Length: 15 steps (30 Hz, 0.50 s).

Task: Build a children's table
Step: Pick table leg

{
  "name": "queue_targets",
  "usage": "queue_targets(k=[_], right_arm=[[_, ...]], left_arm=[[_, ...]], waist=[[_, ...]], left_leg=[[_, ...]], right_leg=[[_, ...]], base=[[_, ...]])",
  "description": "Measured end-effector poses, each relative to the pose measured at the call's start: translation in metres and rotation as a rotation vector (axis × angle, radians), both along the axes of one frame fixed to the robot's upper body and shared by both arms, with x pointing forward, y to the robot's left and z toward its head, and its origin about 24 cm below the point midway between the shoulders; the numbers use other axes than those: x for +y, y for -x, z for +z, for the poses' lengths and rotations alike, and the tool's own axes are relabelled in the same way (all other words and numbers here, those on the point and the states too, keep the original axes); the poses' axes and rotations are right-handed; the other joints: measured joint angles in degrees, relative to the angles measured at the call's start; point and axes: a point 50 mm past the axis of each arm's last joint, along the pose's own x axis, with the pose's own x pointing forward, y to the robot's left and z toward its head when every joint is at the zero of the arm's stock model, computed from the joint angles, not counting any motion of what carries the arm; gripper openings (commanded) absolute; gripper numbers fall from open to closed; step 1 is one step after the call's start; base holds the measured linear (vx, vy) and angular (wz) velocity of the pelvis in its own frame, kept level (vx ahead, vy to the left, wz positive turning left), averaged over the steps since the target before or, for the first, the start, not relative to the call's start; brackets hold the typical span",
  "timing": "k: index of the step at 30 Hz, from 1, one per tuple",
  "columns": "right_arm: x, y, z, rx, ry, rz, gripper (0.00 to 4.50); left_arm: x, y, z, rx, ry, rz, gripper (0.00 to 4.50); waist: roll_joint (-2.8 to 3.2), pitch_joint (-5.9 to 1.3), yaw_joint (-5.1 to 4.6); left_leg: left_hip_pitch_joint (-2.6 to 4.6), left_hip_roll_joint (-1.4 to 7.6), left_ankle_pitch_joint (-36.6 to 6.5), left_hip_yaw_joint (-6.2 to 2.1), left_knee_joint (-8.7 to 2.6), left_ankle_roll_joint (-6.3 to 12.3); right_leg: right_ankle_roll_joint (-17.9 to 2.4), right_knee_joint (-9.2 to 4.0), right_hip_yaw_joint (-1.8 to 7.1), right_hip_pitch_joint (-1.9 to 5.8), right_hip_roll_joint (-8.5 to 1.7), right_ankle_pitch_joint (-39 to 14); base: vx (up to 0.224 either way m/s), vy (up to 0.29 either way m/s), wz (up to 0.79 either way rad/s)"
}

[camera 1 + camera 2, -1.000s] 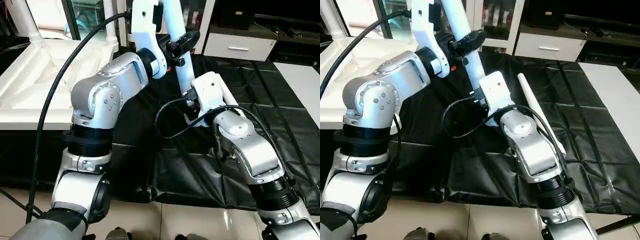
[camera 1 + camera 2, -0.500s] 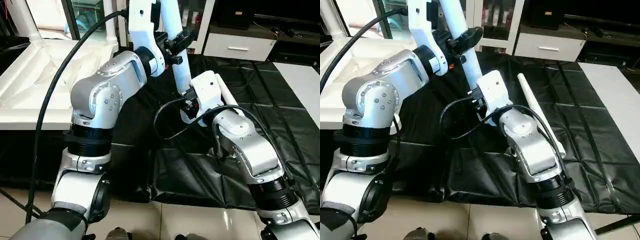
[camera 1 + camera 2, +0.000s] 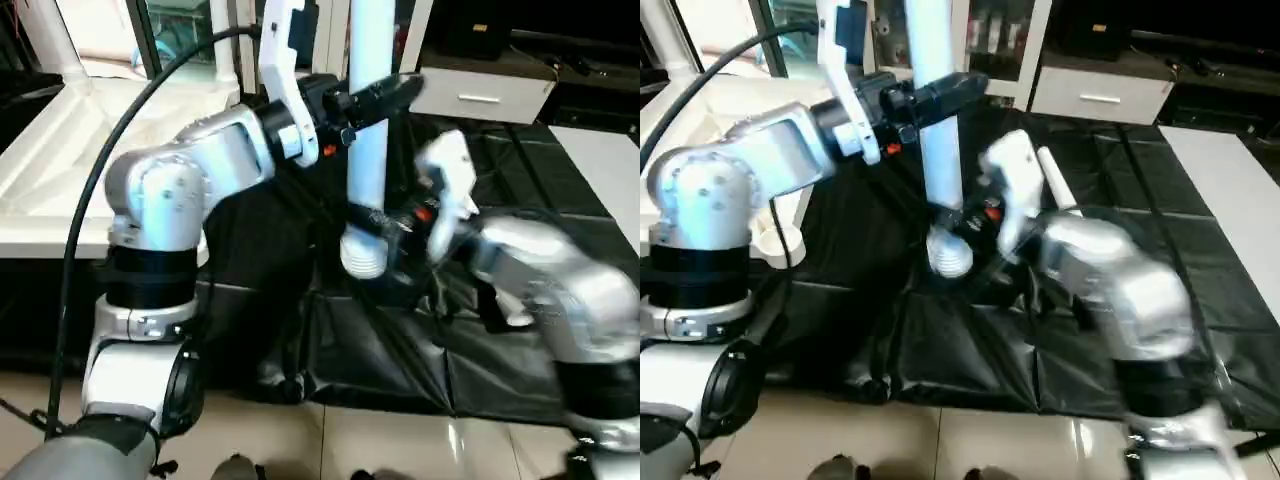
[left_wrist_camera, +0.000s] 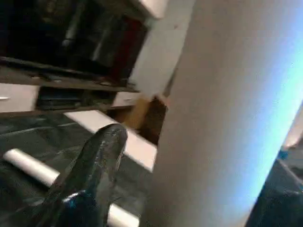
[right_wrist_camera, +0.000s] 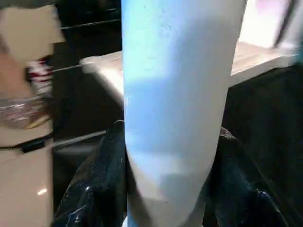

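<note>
One white tube leg [image 3: 368,150] stands almost upright over the black sheet, its ribbed end [image 3: 361,256] pointing down. My left gripper [image 3: 395,92] reaches around the leg's middle; in the left wrist view a black finger [image 4: 94,175] stands clear of the leg [image 4: 227,118], so it is open. My right gripper [image 5: 170,142] is shut on the leg's lower part, one finger on each side. The white table top [image 3: 50,170] lies upside down at the left, with legs [image 3: 52,40] standing in its sockets. Another leg [image 3: 1055,190] lies on the sheet behind my right arm.
The black-sheeted work table [image 3: 560,200] stretches right. White cabinets with glass doors [image 3: 180,25] and a drawer unit [image 3: 480,95] stand behind. A black cable [image 3: 95,230] arcs over my left arm. Tiled floor [image 3: 380,440] lies below the table's front edge.
The leg has swung from a slant to nearly upright. My right arm shifted with it, gripping its lower end. My left gripper's fingers have spread apart around it.
</note>
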Motion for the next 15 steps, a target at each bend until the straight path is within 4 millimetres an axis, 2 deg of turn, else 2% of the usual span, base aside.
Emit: queue_targets(k=[2, 6, 7, 15], right_arm=[[-0.004, 0.004, -0.003, 0.036, 0.004, 0.045, 1.83], [-0.015, 0.014, -0.002, 0.112, -0.011, 0.141, 1.83], [-0.016, 0.016, 0.0, 0.129, -0.034, 0.164, 1.83], [-0.021, 0.024, 0.007, 0.22, -0.152, 0.245, 1.83]], left_arm=[[0.003, 0.002, 0.002, 0.003, 0.028, -0.034, 3.83], [0.007, 0.004, 0.007, -0.001, 0.097, -0.075, 4.02], [0.008, 0.005, 0.009, 0.003, 0.112, -0.089, 4.29], [0.008, 0.013, 0.014, 0.017, 0.106, -0.201, 4.4]], waist=[[0.0, 0.0, 0.04], [0.0, 0.0, 0.49], [0.0, 0.0, 0.54], [0.02, -0.02, 0.82]], left_leg=[[-0.01, 0.01, 0.03, 0.0, 0.0, 0.04], [0.02, 0.02, 0.15, 0.0, 0.02, 0.22], [0.0, 0.02, 0.15, 0.0, 0.04, 0.23], [-0.01, 0.02, 0.17, -0.01, 0.13, 0.26]], right_leg=[[0.05, 0.01, -0.02, -0.02, 0.0, 0.0], [0.07, 0.0, -0.04, 0.04, 0.0, 0.01], [0.07, -0.02, -0.04, 0.03, 0.0, 0.01], [0.08, -0.1, -0.06, 0.1, 0.0, 0.01]], base=[[0.0, 0.0, 0.0], [0.0, 0.0, 0.0], [0.0, 0.0, 0.0], [0.0, 0.0, 0.0]])
